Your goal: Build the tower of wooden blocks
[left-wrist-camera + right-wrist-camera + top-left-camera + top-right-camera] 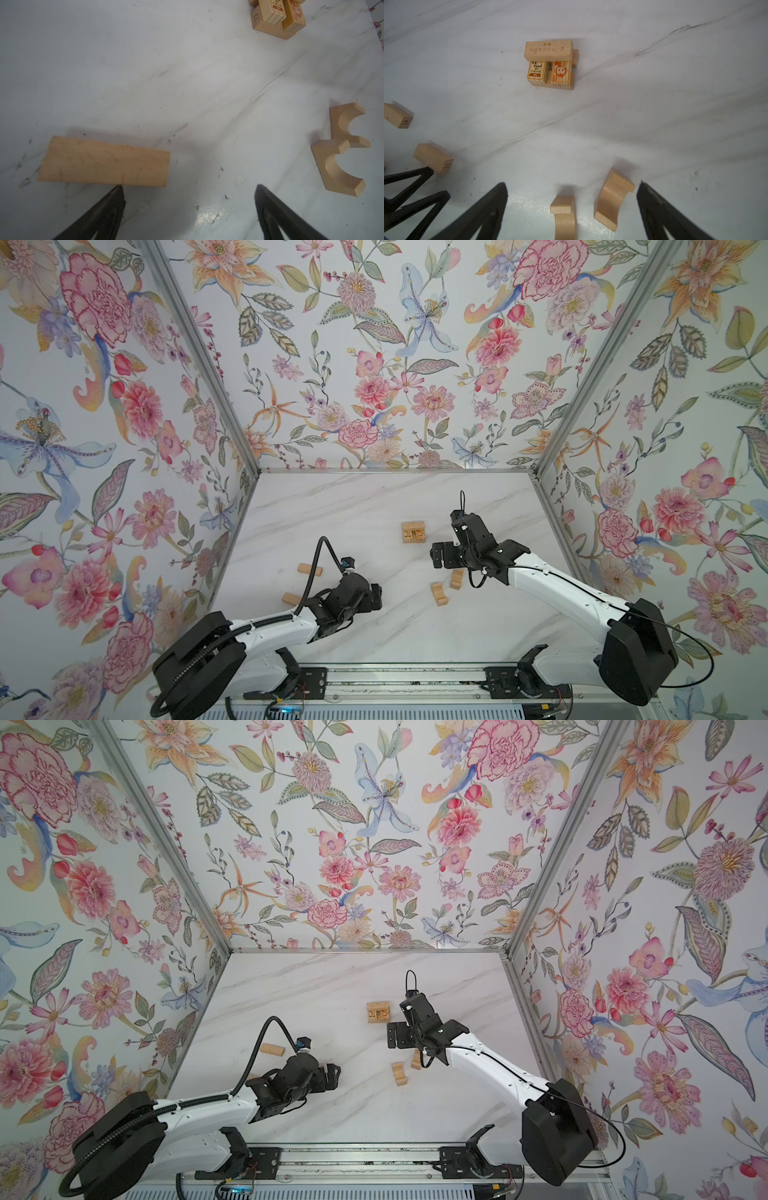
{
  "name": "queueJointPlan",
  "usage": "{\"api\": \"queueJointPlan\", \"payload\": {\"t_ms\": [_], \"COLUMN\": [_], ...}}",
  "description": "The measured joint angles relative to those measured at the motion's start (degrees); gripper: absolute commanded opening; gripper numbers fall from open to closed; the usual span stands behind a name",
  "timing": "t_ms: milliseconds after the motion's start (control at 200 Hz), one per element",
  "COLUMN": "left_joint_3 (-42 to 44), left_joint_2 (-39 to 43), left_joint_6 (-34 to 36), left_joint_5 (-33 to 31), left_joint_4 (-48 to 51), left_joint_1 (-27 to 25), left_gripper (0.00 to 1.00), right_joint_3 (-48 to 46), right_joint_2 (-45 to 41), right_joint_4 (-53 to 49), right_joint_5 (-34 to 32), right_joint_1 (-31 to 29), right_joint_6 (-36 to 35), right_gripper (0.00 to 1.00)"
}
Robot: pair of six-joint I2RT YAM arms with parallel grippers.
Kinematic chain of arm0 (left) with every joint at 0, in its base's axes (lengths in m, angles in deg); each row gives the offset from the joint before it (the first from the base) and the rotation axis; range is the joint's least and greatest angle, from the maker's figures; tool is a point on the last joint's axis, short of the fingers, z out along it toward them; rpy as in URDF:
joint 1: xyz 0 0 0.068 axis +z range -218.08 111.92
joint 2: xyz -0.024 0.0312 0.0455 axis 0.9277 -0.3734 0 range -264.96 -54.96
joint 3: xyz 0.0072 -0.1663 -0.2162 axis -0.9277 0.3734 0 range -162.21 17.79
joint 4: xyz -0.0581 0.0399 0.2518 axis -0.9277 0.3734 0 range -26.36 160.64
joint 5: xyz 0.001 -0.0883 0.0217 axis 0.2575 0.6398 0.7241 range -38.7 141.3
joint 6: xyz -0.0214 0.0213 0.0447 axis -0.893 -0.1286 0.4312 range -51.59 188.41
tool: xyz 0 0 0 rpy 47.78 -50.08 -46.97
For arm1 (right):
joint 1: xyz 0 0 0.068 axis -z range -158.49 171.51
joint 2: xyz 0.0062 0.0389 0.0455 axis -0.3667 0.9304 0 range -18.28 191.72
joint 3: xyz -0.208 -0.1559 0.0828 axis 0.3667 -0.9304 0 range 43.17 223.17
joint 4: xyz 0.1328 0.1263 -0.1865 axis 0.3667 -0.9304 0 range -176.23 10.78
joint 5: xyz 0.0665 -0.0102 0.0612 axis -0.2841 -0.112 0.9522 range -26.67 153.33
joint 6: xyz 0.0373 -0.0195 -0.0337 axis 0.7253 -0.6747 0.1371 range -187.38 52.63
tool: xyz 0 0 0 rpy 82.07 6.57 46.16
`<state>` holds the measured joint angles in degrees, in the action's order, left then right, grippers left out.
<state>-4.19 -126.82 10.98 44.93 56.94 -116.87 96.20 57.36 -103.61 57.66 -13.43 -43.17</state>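
**Tower partly built; both grippers spread and empty**

Markings. In the right wrist view the tower carries most of the writing. Its top bar has a line of engraved characters, seen upside down and too faint to read. Under it sit two printed pieces side by side. The Ox block has a brown label reading "Ox" with "01点-03点" above it. The monkey block has an orange cartoon monkey. Two loose bars show end numbers: bar 45 and bar 51.

Orientation. In both top views the tower stands a little right of centre on the marble-look table. The top bar's long axis runs left to right along the tower's far edge. The printed blocks point near to far and cross a base bar that again runs left to right. Two arch blocks lie on their sides close together, nearer than the tower. In the left wrist view their notches open the same way.

Arms. The left arm reaches in from the near-left base with its wrist bent. The left gripper has its fingers wide apart and holds nothing. A plain bar lies flat with its edge at one fingertip; contact cannot be judged. The right arm slants in from the near-right base with its wrist folded down. The right gripper is equally wide and empty, and the arch blocks show between its fingers.
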Motion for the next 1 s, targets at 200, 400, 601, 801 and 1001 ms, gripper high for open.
{"api": "queueJointPlan", "payload": {"t_ms": [200,400,601,801,1001], "left_joint_3": [-3.1,-7.8,-8.2,-5.5,0.5], "left_joint_2": [-5.0,-7.7,2.8,20.7,29.6], "left_joint_6": [1.2,3.4,4.5,4.1,3.0], "left_joint_5": [1.2,1.7,-0.9,-8.8,-10.6], "left_joint_4": [-2.3,-1.8,6.0,18.8,27.1], "left_joint_1": [0.0,0.0,-0.3,-0.1,5.0], "left_gripper": [0.99,0.98,0.99,0.99,0.99], "right_joint_3": [-2.0,-3.0,-3.0,-1.1,4.3], "right_joint_2": [-2.1,-3.7,-4.2,-1.6,6.0], "right_joint_4": [0.0,-0.4,-1.0,-1.7,-1.5], "right_joint_5": [0.9,1.0,1.3,0.1,-1.1], "right_joint_1": [2.2,2.8,2.3,-3.3,-11.9], "right_joint_6": [-0.2,-0.4,-0.4,0.8,3.8], "right_gripper": [0.99,0.99,0.99,1.00,0.93]}}
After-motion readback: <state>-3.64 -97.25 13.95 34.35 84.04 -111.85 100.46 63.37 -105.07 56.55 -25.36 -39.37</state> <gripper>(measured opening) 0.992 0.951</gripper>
